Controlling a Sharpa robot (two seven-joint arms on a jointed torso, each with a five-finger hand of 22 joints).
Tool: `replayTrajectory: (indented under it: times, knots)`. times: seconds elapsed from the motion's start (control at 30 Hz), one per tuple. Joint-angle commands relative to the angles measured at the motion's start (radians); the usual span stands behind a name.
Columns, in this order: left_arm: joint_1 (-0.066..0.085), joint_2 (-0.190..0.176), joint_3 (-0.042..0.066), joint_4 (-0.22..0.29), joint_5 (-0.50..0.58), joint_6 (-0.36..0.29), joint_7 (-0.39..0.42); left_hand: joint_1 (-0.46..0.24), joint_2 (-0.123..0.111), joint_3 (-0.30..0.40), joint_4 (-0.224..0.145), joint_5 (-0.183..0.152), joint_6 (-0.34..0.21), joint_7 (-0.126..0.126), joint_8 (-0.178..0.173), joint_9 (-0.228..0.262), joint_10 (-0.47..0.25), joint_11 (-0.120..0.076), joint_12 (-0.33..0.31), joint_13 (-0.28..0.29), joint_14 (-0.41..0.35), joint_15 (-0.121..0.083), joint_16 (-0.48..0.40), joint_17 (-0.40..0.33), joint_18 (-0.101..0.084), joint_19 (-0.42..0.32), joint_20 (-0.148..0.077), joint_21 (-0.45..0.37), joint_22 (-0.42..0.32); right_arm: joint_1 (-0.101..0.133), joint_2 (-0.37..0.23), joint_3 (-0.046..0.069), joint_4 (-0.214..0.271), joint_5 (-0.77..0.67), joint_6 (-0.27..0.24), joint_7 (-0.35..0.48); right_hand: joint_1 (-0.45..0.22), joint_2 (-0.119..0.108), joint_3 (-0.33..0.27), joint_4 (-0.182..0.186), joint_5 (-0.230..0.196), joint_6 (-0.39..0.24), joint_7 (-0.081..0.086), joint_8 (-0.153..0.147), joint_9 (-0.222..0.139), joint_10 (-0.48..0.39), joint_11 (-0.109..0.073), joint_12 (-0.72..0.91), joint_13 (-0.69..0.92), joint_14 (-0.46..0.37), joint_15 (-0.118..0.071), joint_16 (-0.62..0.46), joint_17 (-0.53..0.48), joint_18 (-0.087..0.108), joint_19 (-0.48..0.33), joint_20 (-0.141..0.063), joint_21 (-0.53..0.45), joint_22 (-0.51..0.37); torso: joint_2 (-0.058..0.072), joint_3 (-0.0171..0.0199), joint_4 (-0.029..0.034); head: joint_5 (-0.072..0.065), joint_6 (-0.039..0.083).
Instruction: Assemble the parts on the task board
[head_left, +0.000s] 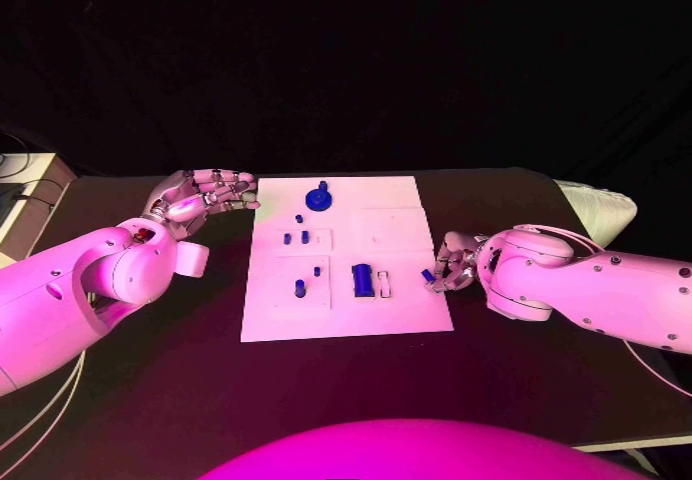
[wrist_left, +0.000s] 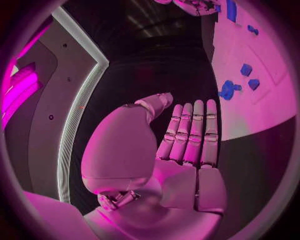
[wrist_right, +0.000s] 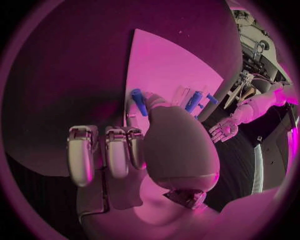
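The task board (head_left: 389, 225) lies in the middle of the black table (head_left: 144, 400), a white plate with the blue parts on it; a round blue part (head_left: 319, 196) sits near its far edge, two small blue parts (head_left: 296, 238) lie side by side in a shallow field on its left half, a blue peg (head_left: 300, 288) stands nearer to me on that same side, and a larger blue block (head_left: 362, 280) stands close to the middle of the near half, just beside a pale slot. At the right edge of the board my right hand (head_left: 453, 268) pinches a small blue part (head_left: 428, 274); in the right wrist view this blue part (wrist_right: 139, 101) stands up from behind my thumb, the other fingers (wrist_right: 81, 155) curled in beside it. My left hand (head_left: 202, 195) hovers just beside the far left corner of the board, not touching it; its fingers (wrist_left: 194, 132) are stretched out, lying close together, and it holds nothing.
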Motion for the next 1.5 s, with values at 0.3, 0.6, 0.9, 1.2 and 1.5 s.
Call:
replayTrajectory:
  times: [0.3,0.6,0.9,1.2,1.5]
  knots:
    - [0.000,0.000,0.001,0.002,0.005,0.007,0.000,0.006,0.000,0.004,0.004,0.003,-0.005,0.004,-0.005,-0.002,0.005,0.001,0.005,-0.001,0.001,0.002,-0.004,0.001,0.011,0.008,0.000,-0.007,-0.001,-0.008,-0.010,-0.006,0.013,0.073,-0.029,0.019,-0.037,-0.021,0.268,-0.159,0.090,-0.013,0.012,-0.065,0.007,0.103,0.015,0.002,0.263,0.095,0.009,-0.003,0.225,-0.010,0.094,0.005,-0.005,0.247,0.001,0.0010,-0.0001,0.002,0.002]
    - [0.000,0.000,0.001,0.002,0.005,0.009,-0.004,0.007,0.001,0.005,0.004,0.002,-0.006,0.005,-0.005,-0.002,0.004,0.002,0.005,-0.001,0.001,0.003,-0.004,0.001,0.011,0.009,0.000,-0.008,-0.002,0.016,-0.021,-0.002,0.063,0.175,-0.071,0.033,-0.062,-0.028,0.285,-0.175,0.094,-0.011,0.013,-0.064,0.012,0.103,0.016,0.002,0.263,0.095,0.010,-0.004,0.223,-0.010,0.093,0.006,-0.007,0.246,0.001,0.0006,0.0002,0.007,0.001]
    - [0.000,0.000,0.001,0.003,0.005,0.012,-0.007,0.007,0.001,0.005,0.004,0.002,-0.006,0.005,-0.005,-0.002,0.003,0.002,0.004,-0.001,0.001,0.003,-0.004,0.001,0.011,0.009,0.000,-0.008,-0.002,0.034,0.007,-0.001,0.087,0.259,-0.072,0.031,-0.083,-0.035,0.288,-0.180,0.087,-0.007,0.011,-0.063,0.015,0.103,0.015,0.002,0.263,0.094,0.009,-0.005,0.221,-0.009,0.093,0.006,-0.011,0.246,0.001,-0.0002,-0.0002,0.007,-0.002]
    - [0.000,-0.001,0.001,0.005,0.005,0.013,-0.006,0.007,0.000,0.005,0.004,0.002,-0.006,0.005,-0.005,-0.003,0.003,0.002,0.004,-0.001,0.000,0.003,-0.004,0.000,0.011,0.009,0.000,-0.009,-0.002,0.034,0.059,-0.003,0.051,0.276,-0.071,0.020,-0.112,-0.040,0.291,-0.182,0.069,-0.005,0.009,-0.064,0.016,0.103,0.013,0.002,0.263,0.094,0.008,-0.005,0.219,-0.009,0.092,0.006,-0.013,0.245,0.000,0.0001,0.0009,0.007,-0.004]
    - [0.000,-0.003,0.001,0.006,0.005,0.014,-0.007,0.007,0.000,0.005,0.004,0.001,-0.006,0.005,-0.005,-0.003,0.002,0.003,0.003,-0.001,0.000,0.003,-0.005,0.000,0.011,0.010,0.000,-0.010,-0.003,0.030,0.094,-0.006,0.027,0.277,-0.068,0.016,-0.165,-0.048,0.280,-0.174,0.067,0.002,0.006,-0.068,0.014,0.103,0.012,0.002,0.263,0.094,0.006,-0.006,0.217,-0.008,0.092,0.004,-0.015,0.244,0.002,0.0009,0.0003,0.011,-0.005]
